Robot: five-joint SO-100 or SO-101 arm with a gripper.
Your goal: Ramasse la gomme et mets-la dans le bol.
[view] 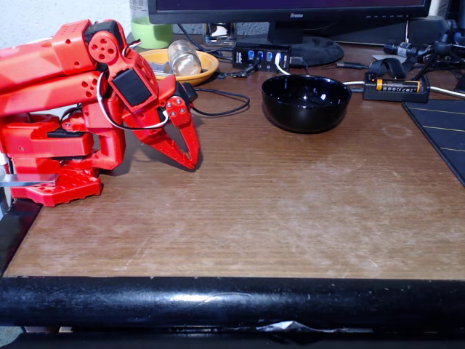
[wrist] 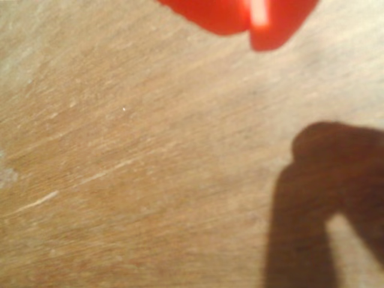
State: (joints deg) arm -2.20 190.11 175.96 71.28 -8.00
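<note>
at the left end of the worktop (view: 276,211) my red arm (view: 51,80) sits folded low over its base, pincer (view: 190,161) pointing down and to the right in the fixed view, tips just above the brown wood or touching it; cannot tell which. the two fingers (view: 174,149) lie together to a single point, clenched, nothing seen between them. in the wrist view the pincer (wrist: 255,33) enters from the top edge as two blurred red tips (wrist: 216,18) side by side, a thin pale streak at the seam; whether that streak is a gap or a glare i cannot tell. below them, bare scratched wood grain and a dark shadow at lower right.

black bowl (view: 306,102) stands upright toward the back of the worktop, right of my pincer and well apart from it, glossy, highlights on the inner wall. what lies at its bottom i cannot make out. the eraser i cannot locate on the wood or in the pincer.

behind my arm: an orange-yellow dish (view: 207,64) with a clear jar (view: 184,57) lying on its side in it, a green cup (view: 152,33) just behind. a black usb hub (view: 261,55) with blue ports sits between dish and bowl, further back. a monitor stand (view: 309,47) behind the bowl. right of the bowl, a battery (view: 398,86) in a black holder. a dark mat (view: 443,134) at the right edge. a black padded rail (view: 232,302) runs along the near edge.
</note>
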